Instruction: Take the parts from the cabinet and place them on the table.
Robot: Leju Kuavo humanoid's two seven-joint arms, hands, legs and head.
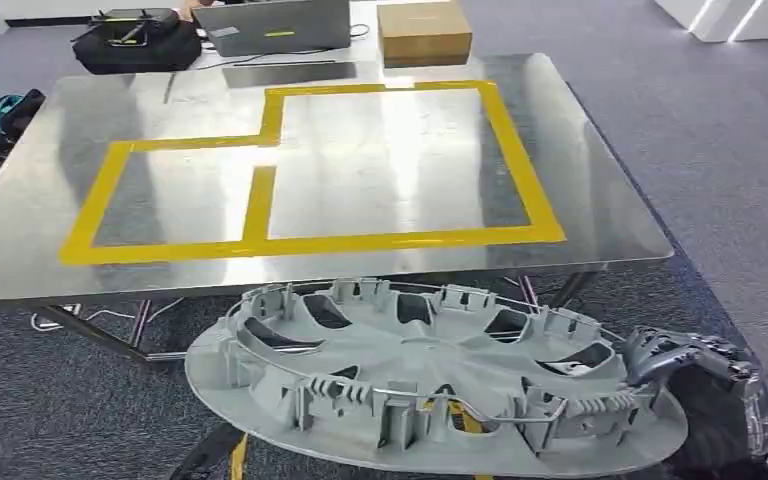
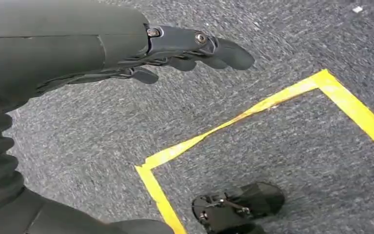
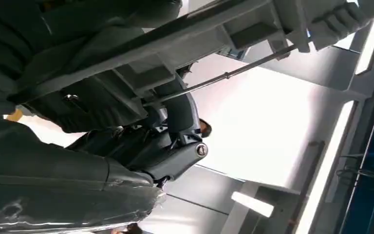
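Right hand grips grey part at its rim, level before table; left hand hangs over carpet, fingers spread, holding nothing.

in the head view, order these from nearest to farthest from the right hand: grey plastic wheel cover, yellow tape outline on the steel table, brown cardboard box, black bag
1. Grey plastic wheel cover: gripped at its right edge by the right hand.
2. Yellow tape outline: on the steel table just beyond the cover.
3. Brown cardboard box: far edge, right of centre.
4. Black bag: far left corner.
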